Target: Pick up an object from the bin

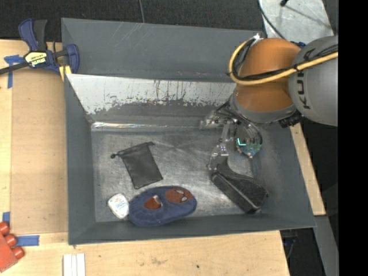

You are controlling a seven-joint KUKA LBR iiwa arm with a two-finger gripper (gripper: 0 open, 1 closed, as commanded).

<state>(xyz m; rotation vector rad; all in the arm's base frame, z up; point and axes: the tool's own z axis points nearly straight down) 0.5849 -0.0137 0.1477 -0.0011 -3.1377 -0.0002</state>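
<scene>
The claw (221,157) hangs low in the right half of the bin (172,45), below the arm's orange wrist cover (261,79). Whether it is apart or together I cannot tell. Its tip is at the back end of a black oblong case (240,192), and contact cannot be judged. The case is long and narrow with rounded ends and a finely textured top. It lies flat and slantwise on the floor, running toward the bin's front-right corner, close to the right wall. Well apart, toward the left, a dark grey drawstring pouch (140,164) lies flat. At the front wall rests a blue oval plush piece (163,205) with two reddish-brown patches. A small white round item (118,205) sits just beside its left end.
</scene>
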